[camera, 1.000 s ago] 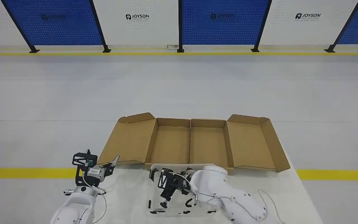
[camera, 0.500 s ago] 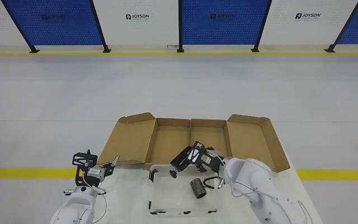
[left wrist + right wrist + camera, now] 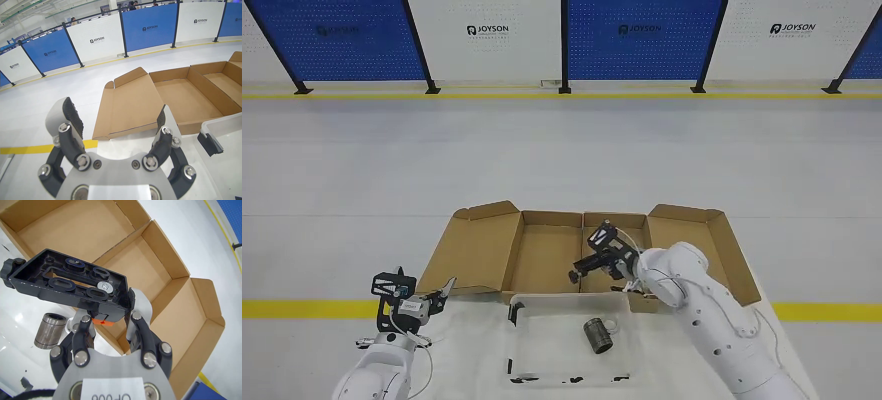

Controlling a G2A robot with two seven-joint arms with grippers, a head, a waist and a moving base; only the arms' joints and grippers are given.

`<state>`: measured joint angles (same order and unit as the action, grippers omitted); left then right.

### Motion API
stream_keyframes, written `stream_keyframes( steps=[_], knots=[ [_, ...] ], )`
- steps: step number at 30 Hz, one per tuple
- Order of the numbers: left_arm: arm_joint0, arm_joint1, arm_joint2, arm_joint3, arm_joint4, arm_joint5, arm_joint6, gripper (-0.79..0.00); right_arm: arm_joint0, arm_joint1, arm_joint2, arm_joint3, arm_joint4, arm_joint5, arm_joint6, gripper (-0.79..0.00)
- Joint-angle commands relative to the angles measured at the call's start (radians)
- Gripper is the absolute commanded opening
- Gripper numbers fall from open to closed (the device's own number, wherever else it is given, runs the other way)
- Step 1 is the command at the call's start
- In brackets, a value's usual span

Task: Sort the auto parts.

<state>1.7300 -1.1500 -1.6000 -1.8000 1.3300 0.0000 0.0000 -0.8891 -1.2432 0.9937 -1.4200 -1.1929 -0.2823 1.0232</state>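
The housing [image 3: 70,283], a black plastic auto part, is pinched at one end between the right gripper's [image 3: 110,313] fingers. It hangs in the air over the front wall of the box [image 3: 682,260], near the divider between its two compartments. The box lies open, flaps spread flat. In front of it, touching that wall, sits a clear tray [image 3: 547,350] holding a steel bearing [image 3: 596,335] and a small ring [image 3: 613,324] just beside it. A black clip [image 3: 209,144] sits on the tray's corner. The left gripper [image 3: 116,111] is spread wide, gripping nothing, beside the left flap.
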Motion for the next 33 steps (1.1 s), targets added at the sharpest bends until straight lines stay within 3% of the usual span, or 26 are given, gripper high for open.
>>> stream_keyframes(
  steps=[1,4,12,15,16,24,33],
  knots=[
    [0.000,0.000,0.000,0.000,0.000,0.000,0.000,0.000,0.014,-0.003,-0.003,0.031,-0.003,0.016,0.014,-0.683],
    [0.000,0.000,0.000,0.000,0.000,0.000,0.000,0.000,0.034,-0.010,-0.019,0.067,-0.015,0.055,0.033,-0.499],
    [0.000,0.000,0.000,0.000,0.000,0.000,0.000,0.000,0.076,-0.030,-0.051,0.137,-0.016,0.109,0.027,-0.394],
    [0.000,0.000,0.000,0.000,0.000,0.000,0.000,0.000,0.076,-0.032,-0.055,0.130,-0.018,0.113,0.033,-0.037],
    [0.000,0.000,0.000,0.000,0.000,0.000,0.000,0.000,0.076,-0.033,-0.055,0.126,-0.020,0.115,0.036,0.000],
    [0.000,0.000,0.000,0.000,0.000,0.000,0.000,0.000,0.027,-0.025,-0.040,0.024,-0.029,0.069,0.000,0.000],
    [0.000,0.000,0.000,0.000,0.000,0.000,0.000,0.000,-0.303,0.038,0.035,-0.467,-0.217,-0.072,-0.060,0.000]
  ],
)
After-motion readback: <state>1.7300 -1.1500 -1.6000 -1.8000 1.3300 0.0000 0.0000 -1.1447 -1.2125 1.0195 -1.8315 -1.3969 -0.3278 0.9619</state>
